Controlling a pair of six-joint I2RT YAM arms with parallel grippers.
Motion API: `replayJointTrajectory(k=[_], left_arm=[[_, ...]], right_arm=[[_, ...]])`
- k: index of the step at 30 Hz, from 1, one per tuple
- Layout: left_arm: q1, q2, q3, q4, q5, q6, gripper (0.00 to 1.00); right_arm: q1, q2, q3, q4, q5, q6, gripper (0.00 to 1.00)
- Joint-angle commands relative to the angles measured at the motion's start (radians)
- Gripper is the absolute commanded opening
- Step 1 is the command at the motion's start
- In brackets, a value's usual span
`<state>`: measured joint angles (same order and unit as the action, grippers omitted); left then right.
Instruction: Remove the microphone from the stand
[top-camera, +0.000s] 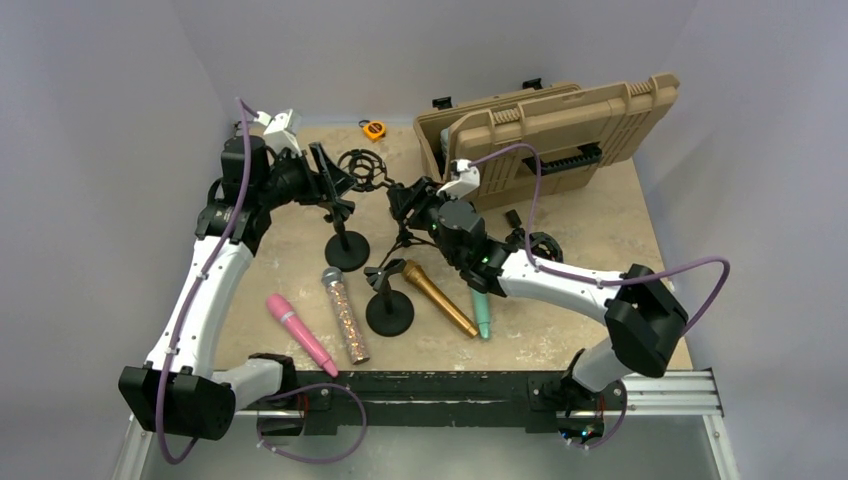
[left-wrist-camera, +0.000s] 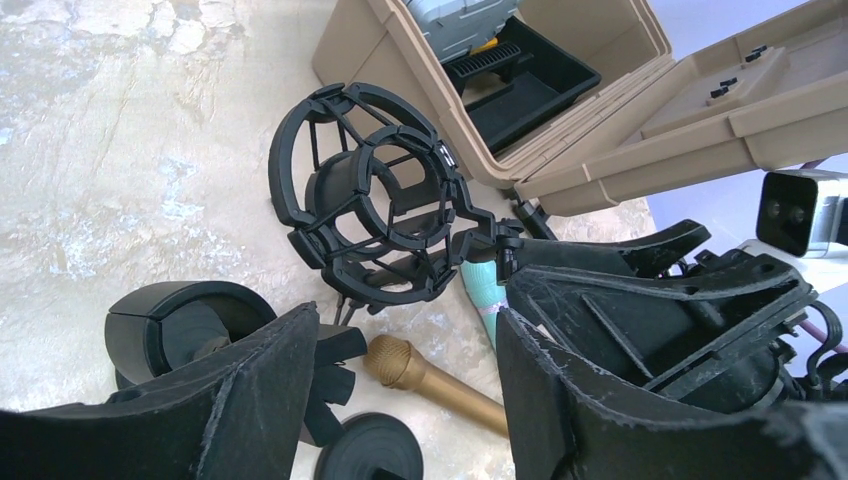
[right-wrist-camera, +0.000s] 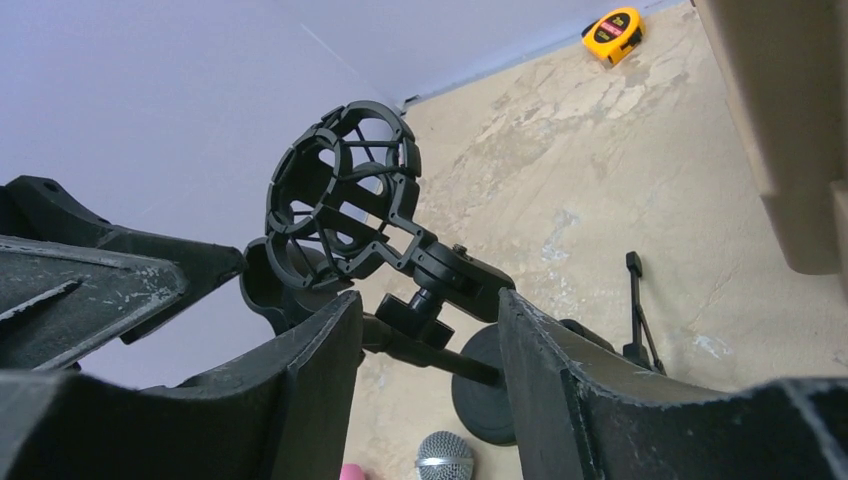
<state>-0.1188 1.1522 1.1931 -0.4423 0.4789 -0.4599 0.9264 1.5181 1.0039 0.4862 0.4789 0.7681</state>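
Note:
The black shock mount (top-camera: 362, 168) on its stand (top-camera: 347, 250) holds no microphone; it also shows in the left wrist view (left-wrist-camera: 370, 195) and the right wrist view (right-wrist-camera: 340, 200). Several microphones lie on the table: gold (top-camera: 440, 298), teal (top-camera: 482, 310), glittered (top-camera: 345, 315) and pink (top-camera: 300, 333). My left gripper (top-camera: 335, 185) is open and empty just left of the mount (left-wrist-camera: 405, 320). My right gripper (top-camera: 405, 205) is open and empty to the mount's right. The stand's knob and rod (right-wrist-camera: 440, 355) show between its fingers (right-wrist-camera: 425, 305).
A second stand (top-camera: 390, 312) with a clip stands beside the gold microphone (left-wrist-camera: 430, 378). An open tan case (top-camera: 550, 135) fills the back right. An orange tape measure (top-camera: 374, 129) lies at the back. A black ring holder (top-camera: 540, 245) sits by the right arm.

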Motion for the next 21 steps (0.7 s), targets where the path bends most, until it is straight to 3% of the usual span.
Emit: replayJointTrajectory(k=[1,15,21], left_arm=[[-0.004,-0.026,0.033,0.024,0.007,0.019,0.63],[-0.005,-0.051,0.033,0.015,-0.029,0.044,0.62],[-0.051,-0.058,0.042,-0.003,-0.071,0.091,0.63]], right_arm=[[-0.005,0.03,-0.005,0.018,-0.008,0.025,0.51],[-0.006,0.05,-0.192,0.096,-0.049,0.026,0.32],[-0.006,0.099,-0.229,0.134,-0.091,0.036,0.32]])
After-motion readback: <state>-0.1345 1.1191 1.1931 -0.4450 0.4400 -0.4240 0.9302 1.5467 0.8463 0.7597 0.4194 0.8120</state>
